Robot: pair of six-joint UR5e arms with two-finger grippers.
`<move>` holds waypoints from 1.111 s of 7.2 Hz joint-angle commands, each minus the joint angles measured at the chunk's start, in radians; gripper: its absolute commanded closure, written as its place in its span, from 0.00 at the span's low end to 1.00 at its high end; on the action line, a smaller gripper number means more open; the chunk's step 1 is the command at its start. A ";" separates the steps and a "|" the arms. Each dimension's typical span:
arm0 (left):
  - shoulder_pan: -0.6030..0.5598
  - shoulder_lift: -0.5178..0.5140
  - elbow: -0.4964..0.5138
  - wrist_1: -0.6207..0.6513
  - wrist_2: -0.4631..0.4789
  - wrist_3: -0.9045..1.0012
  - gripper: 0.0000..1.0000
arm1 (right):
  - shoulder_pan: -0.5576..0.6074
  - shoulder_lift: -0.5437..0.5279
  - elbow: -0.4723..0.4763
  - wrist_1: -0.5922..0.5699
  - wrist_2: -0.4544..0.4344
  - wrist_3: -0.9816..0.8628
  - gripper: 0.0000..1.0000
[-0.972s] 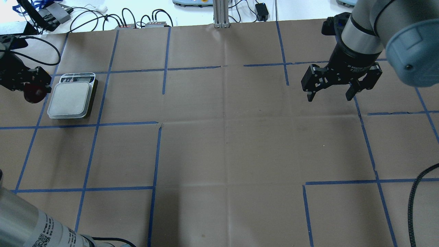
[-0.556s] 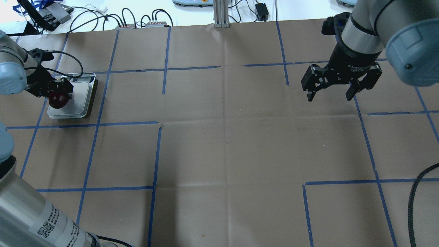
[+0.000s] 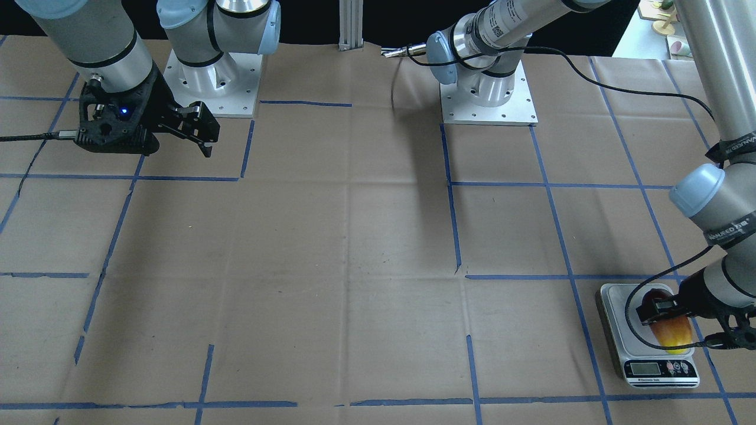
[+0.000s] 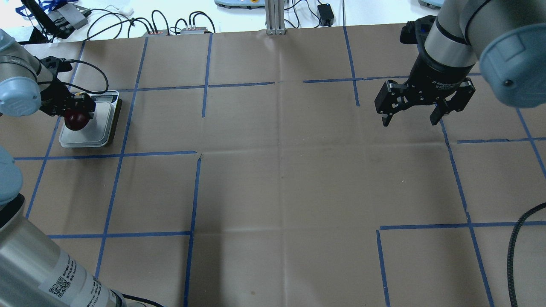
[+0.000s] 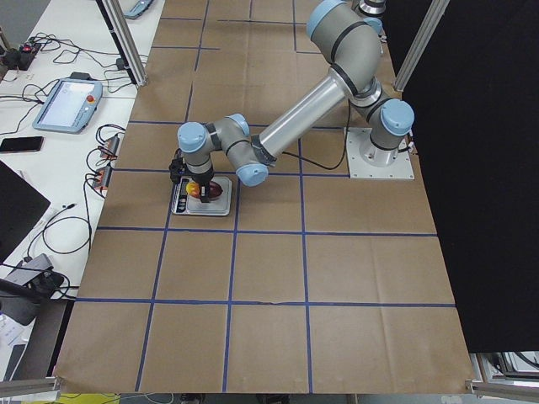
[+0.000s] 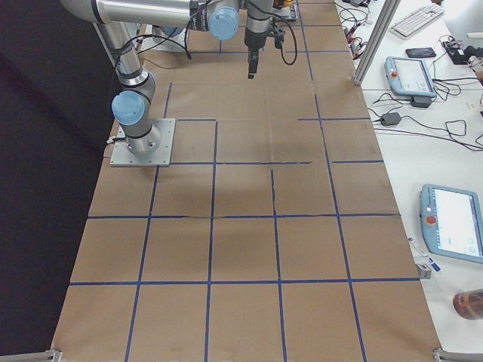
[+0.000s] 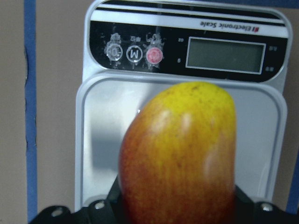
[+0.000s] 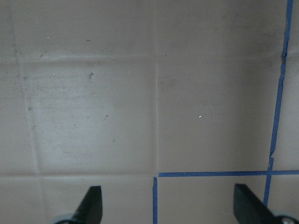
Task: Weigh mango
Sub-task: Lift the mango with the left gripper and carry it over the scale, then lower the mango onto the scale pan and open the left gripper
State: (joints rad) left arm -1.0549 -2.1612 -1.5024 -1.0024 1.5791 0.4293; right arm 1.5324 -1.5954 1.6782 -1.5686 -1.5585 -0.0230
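Observation:
The mango (image 4: 76, 121), dark red shading to yellow, is in my left gripper (image 4: 78, 114), which is opening over the platform of the white kitchen scale (image 4: 100, 128). In the left wrist view the mango (image 7: 182, 154) covers the middle of the platform (image 7: 100, 140), and the scale's display is blank. I cannot tell if the mango touches the platform. In the front view the mango (image 3: 670, 336) sits over the scale (image 3: 617, 316). My right gripper (image 4: 409, 122) is open and empty, hovering over bare paper at the far right; its fingertips (image 8: 91, 205) show wide apart.
Brown paper with blue tape lines (image 4: 194, 192) covers the table. Cables and small boxes (image 4: 170, 25) lie beyond the far edge. A metal post (image 4: 273, 17) stands at the back middle. A black cable (image 4: 518, 238) hangs at the near right.
My left gripper has carried the mango rightward from beside the scale's left edge to over its platform. The right arm has not moved.

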 commanded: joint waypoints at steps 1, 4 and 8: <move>-0.001 0.062 0.014 -0.016 0.016 -0.001 0.01 | 0.000 0.000 0.000 -0.001 0.000 0.000 0.00; -0.031 0.284 -0.004 -0.219 0.002 -0.090 0.01 | 0.000 0.000 0.000 -0.001 0.000 0.000 0.00; -0.267 0.473 -0.013 -0.452 0.001 -0.415 0.01 | 0.000 0.000 0.000 -0.001 0.000 0.000 0.00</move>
State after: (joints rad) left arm -1.2416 -1.7368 -1.5100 -1.4022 1.5817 0.1092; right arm 1.5325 -1.5953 1.6782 -1.5693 -1.5585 -0.0230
